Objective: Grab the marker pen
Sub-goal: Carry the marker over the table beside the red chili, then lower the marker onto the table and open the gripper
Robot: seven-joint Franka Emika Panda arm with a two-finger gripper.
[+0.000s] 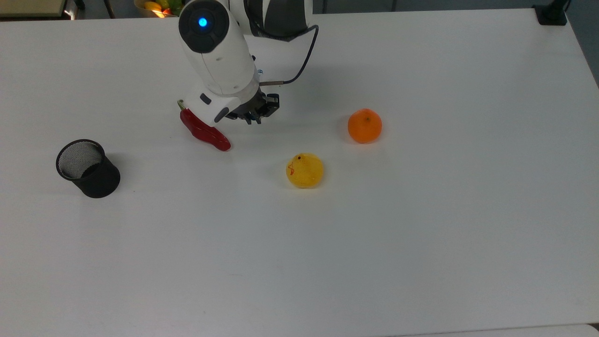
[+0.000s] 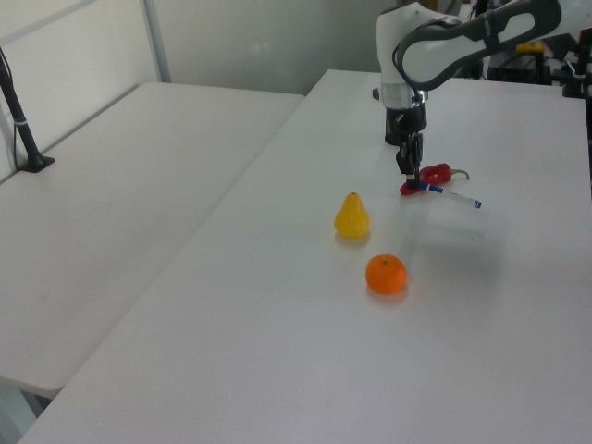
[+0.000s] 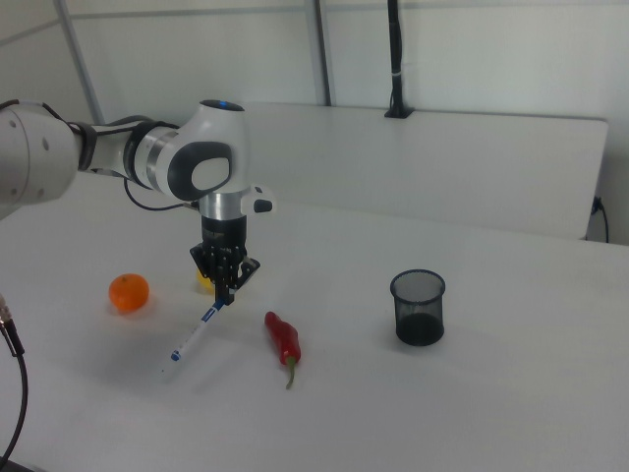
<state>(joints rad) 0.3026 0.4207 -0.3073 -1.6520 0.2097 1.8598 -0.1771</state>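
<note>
The marker pen (image 2: 449, 193) is a slim white barrel with blue at both ends. My gripper (image 2: 408, 178) is shut on its blue cap end. In the right view the marker pen (image 3: 197, 332) slants down from the gripper (image 3: 225, 292) toward the table, its free tip close to the surface. In the top view the white arm covers the pen, and the gripper (image 1: 254, 120) sits just to the top view's right of the red chilli (image 1: 204, 131).
A black mesh cup (image 1: 87, 168) stands at the top view's left. A yellow pear-shaped toy (image 1: 304, 170) and an orange (image 1: 364, 125) lie to the top view's right of the gripper. The white table (image 1: 421, 243) stretches wide beyond them.
</note>
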